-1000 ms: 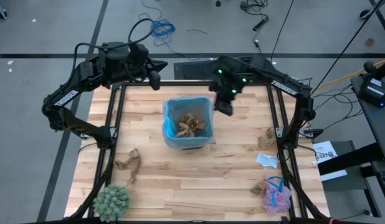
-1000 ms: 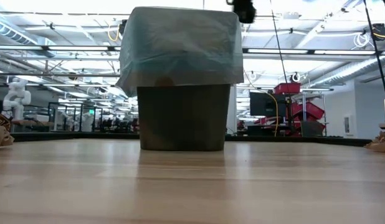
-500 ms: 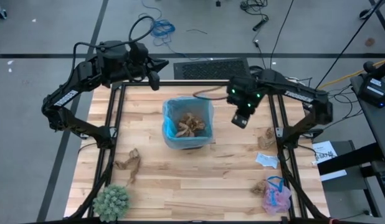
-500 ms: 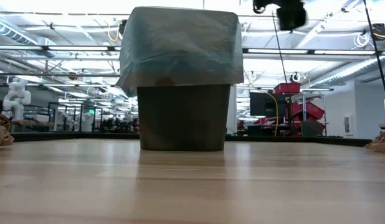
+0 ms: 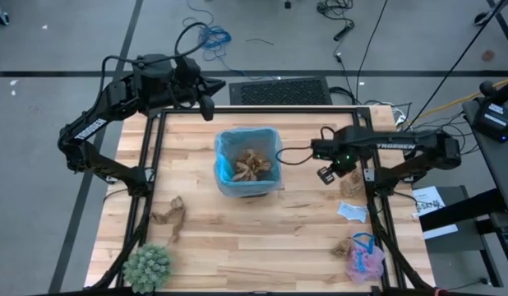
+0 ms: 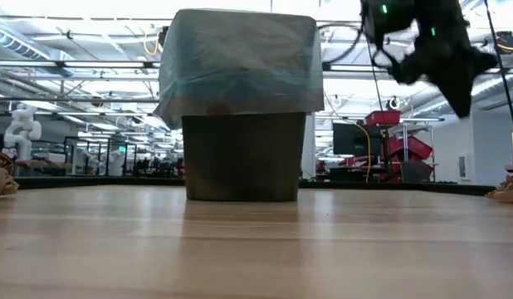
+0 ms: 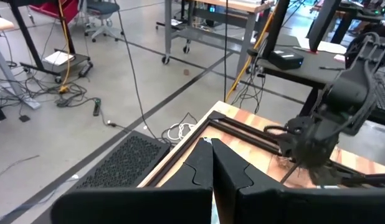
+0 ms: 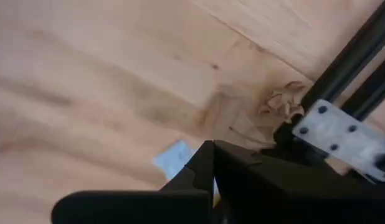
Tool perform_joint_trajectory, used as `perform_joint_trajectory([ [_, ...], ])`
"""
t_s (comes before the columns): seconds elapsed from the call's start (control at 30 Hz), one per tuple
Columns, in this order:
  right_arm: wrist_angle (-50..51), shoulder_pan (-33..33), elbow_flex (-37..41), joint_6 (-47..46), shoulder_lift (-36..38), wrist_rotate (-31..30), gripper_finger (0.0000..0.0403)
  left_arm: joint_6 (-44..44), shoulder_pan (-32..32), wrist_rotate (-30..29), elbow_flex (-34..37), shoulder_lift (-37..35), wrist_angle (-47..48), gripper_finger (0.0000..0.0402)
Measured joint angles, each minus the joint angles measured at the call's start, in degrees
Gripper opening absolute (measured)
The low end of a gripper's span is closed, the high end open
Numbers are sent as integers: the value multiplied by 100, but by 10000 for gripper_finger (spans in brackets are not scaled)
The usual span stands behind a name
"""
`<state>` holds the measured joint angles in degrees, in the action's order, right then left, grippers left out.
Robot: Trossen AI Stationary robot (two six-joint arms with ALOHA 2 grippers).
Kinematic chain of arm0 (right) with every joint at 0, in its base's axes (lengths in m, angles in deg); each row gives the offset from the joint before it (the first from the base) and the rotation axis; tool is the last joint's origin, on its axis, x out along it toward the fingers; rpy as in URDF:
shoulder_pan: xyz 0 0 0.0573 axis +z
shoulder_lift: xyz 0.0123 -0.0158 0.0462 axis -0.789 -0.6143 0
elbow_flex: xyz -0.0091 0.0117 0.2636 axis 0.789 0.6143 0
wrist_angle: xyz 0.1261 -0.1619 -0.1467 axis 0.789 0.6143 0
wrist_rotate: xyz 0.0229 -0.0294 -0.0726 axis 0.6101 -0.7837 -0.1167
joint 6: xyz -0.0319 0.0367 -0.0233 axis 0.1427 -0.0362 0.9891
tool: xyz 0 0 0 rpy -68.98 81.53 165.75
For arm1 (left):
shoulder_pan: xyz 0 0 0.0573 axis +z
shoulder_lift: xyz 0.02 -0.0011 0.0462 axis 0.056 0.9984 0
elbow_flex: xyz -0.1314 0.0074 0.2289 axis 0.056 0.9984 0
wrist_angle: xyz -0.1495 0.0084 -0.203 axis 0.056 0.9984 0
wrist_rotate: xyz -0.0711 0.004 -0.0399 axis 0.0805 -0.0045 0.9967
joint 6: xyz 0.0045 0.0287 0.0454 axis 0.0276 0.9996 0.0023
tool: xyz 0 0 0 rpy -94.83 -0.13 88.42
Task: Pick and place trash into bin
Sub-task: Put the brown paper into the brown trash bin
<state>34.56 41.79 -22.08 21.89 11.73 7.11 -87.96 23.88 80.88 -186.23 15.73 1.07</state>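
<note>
Right gripper (image 5: 325,173) has swung off bin (image 5: 247,161) toward bench's right edge, fingers now closed, empty. Brown wad (image 5: 252,163) lies in bin: drop done. Next likely brown wad (image 5: 351,182) by right edge. Left gripper (image 5: 204,105) closed, parked at far-left corner.

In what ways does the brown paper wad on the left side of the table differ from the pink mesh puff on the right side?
The brown paper wad is plain brown, crumpled and stretched out long; the pink mesh puff is pink, rounder and carries a blue string. The wad lies just above the green spiky plant in the high view; the puff lies near the table's right corner, beside a smaller brown scrap. Both rest on the table, outside the bin.
</note>
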Motion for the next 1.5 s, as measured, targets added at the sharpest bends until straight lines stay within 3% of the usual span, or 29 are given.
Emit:
perform_joint_trajectory([
  [0.27,-497,-8,1475,-1249,43,-1285,0,80,0,0,0,0,0,0],
  [0.53,-827,-29,2125,-1776,-21,-1869,0,83,0,0,0,0,-1,0],
  [0.73,-967,-245,2353,-1616,-177,-2012,0,85,0,0,0,0,-2,0],
  [0.97,-1447,-400,2539,-515,-392,-1308,0,88,0,-2,0,0,0,0],
  [1.2,-2712,-352,2546,302,-396,377,0,190,0,-2,0,0,2,0],
  [1.3,-3158,-293,2530,308,-394,826,0,188,0,-2,0,-2,2,0],
  [1.4,-3582,-220,2274,304,-395,1090,0,188,0,-2,0,-2,2,0],
  [1.5,-3391,-238,1936,334,-292,1042,0,190,0,-2,0,-4,4,0],
])
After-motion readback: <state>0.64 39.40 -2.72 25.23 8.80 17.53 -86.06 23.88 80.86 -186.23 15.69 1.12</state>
